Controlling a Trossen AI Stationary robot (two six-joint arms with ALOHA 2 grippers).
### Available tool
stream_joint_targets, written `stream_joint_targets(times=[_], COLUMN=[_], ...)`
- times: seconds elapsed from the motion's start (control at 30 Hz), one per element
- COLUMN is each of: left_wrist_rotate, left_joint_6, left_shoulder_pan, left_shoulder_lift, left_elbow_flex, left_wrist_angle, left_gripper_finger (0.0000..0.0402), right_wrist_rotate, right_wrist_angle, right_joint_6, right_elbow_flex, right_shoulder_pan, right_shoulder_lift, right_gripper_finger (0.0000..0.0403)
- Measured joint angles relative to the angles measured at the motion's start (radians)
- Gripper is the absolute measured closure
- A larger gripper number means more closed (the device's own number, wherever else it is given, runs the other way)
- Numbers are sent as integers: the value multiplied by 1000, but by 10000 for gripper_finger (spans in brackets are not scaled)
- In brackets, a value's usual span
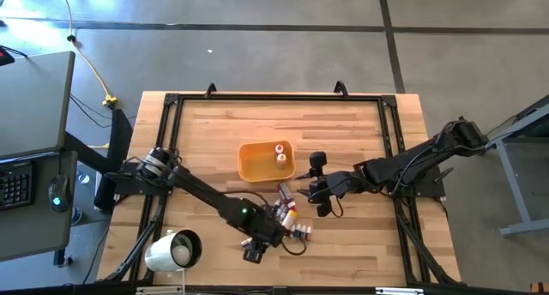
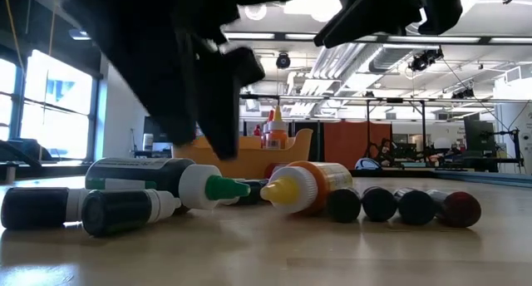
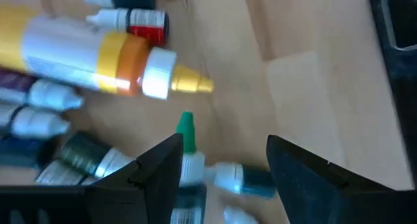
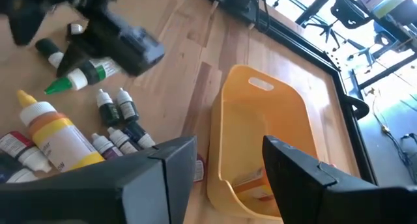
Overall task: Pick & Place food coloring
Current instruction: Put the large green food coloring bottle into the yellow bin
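both pairs of jaws stand spread and hold nothing. the left gripper [image 3: 225, 165] hangs low over the pile of small food coloring bottles [image 1: 290, 219] lying on the wooden table [image 1: 206, 141], near its front edge. a bottle with a green tip [image 3: 187, 136] lies right beside one finger, not clearly in the gap, and a little blue one [image 3: 244, 180] lies in the gap. the right gripper [image 4: 225, 159] hovers near the orange tray [image 4: 270, 136], which stands just behind the pile and already has two bottles [image 1: 280, 153] in it.

the risks, in my judgement:
- the bottles lie close and some are touching, so closing jaws may pinch two at once, or push one aside so that it rolls away.
- the big yellow-orange bottle [image 3: 98, 58] is just beside the target; a finger coming down may hit it and disturb the whole group.
- the bottles are round and smooth, so a grip near the tip may slip.
- both arms work near the same place, so they may bump if the right one moves to the pile.
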Motion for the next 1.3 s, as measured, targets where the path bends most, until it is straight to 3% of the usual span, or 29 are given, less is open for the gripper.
stream_joint_targets(times=[0.23, 1.3], left_wrist_rotate=[-77, -77], left_joint_6=[2, -76], left_shoulder_pan=[15, 25], left_shoulder_lift=[22, 16], left_elbow_flex=[-1, 0], left_wrist_angle=[-36, -174], left_gripper_finger=[181, 181], right_wrist_rotate=[1, -21], right_wrist_angle=[1, 7], right_joint_6=[-2, 0], right_elbow_flex=[0, 0], right_shoulder_pan=[-2, -3], right_shoulder_lift=[0, 0], right_gripper_finger=[233, 233])
